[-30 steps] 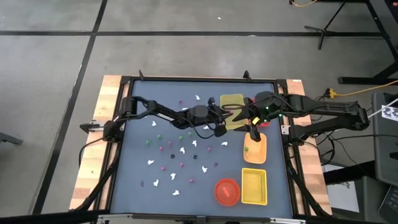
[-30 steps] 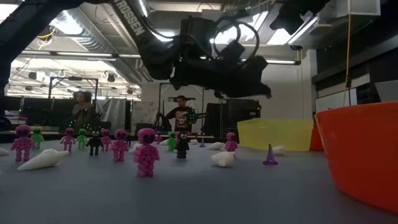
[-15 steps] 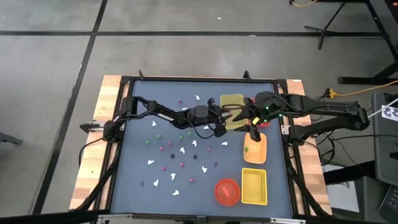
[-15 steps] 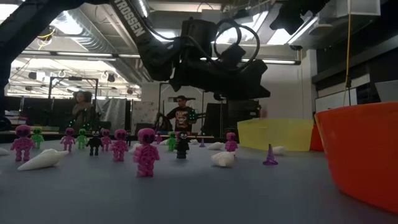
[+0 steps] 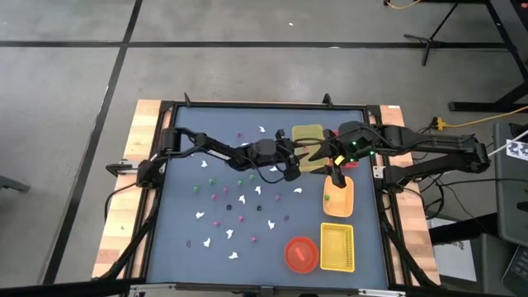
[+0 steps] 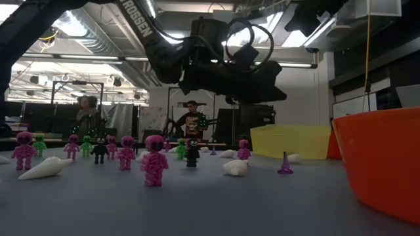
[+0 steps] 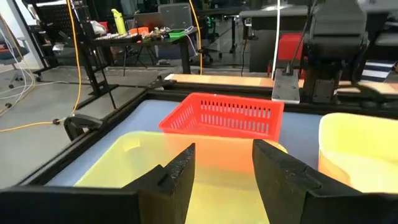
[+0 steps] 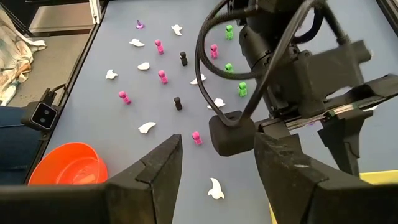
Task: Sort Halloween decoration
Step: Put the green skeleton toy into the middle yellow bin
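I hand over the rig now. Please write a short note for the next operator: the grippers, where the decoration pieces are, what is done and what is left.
Left gripper: open, empty, above the yellow tray at the far side of the table.
Right gripper: open, empty, above the far end of the orange tray.
Halloween decoration pieces: white, pink, green and dark ones, most lie scattered over the middle of the table.
Done: one green piece lies in the orange tray. The other trays look empty.
Left: nearly all the sorting.
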Controlling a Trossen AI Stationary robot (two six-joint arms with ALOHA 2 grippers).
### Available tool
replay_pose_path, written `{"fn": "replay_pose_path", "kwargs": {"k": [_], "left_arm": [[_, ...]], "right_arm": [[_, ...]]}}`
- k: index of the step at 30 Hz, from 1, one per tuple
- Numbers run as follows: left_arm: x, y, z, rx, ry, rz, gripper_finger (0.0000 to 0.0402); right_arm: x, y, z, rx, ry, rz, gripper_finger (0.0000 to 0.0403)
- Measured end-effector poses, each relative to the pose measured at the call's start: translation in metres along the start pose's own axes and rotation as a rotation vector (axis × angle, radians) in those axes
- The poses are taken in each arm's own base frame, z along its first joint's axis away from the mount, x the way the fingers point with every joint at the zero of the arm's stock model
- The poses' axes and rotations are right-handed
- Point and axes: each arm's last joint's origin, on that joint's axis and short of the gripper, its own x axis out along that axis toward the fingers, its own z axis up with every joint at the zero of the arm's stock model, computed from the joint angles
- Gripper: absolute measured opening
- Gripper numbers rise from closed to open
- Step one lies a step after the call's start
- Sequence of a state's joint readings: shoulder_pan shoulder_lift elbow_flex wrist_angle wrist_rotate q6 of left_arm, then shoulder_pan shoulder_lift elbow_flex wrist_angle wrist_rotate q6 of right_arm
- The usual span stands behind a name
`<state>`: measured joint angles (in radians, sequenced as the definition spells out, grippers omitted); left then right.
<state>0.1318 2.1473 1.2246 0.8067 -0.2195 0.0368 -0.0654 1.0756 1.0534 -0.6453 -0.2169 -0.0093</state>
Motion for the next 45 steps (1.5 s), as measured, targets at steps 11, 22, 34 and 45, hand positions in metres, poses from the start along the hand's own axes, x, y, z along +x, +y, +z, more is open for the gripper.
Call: {"fn": "replay_pose_path", "kwargs": {"k": [11, 22, 34, 45], "left_arm": [[-0.030, 0.008, 0.055, 0.034, 0.139, -0.008, 0.0144], [-0.090, 0.002, 0.096, 0.061, 0.414, -0.058, 0.0144], [-0.119, -0.013, 0.075, -0.023, 0.735, -0.039, 0.0144], [-0.133, -0.017, 0.038, -0.086, 0.850, 0.012, 0.0144]], "right_arm": [[0.000, 0.000, 0.000, 0.001, 0.000, 0.000, 0.0198], [0.000, 0.000, 0.000, 0.001, 0.000, 0.000, 0.0198], [0.000, 0.000, 0.000, 0.001, 0.001, 0.000, 0.0198], [0.000, 0.000, 0.000, 0.001, 0.001, 0.000, 0.0198]]}}
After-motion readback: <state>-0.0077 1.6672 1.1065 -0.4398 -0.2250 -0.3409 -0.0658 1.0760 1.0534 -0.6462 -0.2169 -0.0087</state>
